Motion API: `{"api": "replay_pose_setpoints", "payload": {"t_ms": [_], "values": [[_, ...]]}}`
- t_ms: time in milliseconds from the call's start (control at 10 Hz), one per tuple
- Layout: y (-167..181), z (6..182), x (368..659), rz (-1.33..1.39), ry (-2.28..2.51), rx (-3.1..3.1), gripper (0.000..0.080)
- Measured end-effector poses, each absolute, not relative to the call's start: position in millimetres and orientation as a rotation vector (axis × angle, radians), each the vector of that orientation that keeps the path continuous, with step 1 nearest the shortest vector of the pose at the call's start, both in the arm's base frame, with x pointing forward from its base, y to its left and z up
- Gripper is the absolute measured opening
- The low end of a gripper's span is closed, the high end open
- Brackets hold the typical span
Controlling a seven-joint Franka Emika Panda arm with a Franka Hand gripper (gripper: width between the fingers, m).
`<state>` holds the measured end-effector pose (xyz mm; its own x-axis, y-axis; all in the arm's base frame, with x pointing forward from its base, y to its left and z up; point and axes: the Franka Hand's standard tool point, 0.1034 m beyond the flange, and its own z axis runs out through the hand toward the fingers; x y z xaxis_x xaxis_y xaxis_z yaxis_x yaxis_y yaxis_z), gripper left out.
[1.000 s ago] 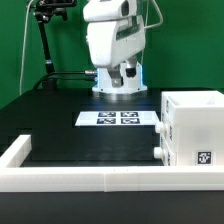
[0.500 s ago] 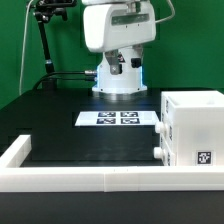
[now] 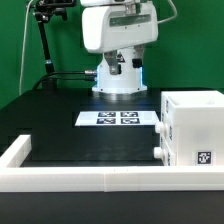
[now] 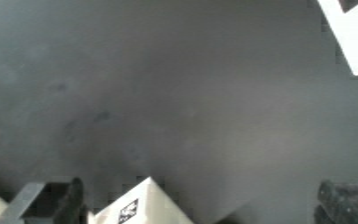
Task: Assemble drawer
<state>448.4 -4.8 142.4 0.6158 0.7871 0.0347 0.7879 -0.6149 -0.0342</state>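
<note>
Your gripper (image 3: 122, 68) hangs high above the marker board (image 3: 119, 118); its jaws are open. Beside stands the drawer (image 3: 192, 128), behind the white rail (image 3: 90, 177).

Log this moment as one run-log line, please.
arm: raised behind marker board | gripper: empty, jaws open | drawer: exterior view's right, untouched | contact: none

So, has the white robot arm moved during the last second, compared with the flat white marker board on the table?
Yes. The white robot arm rose and turned, away from the marker board; in the last half second it moved only slightly.
</note>
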Motion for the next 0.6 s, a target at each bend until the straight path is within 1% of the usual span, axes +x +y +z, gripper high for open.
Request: {"api": "replay_pose_setpoints", "payload": {"t_ms": [100, 600], "values": [[-2.2, 140.4, 443.0, -0.026, -1.363, -2.783, 0.0649], [-1.0, 139.3, 441.9, -0.021, -1.343, -2.791, 0.0649]]}}
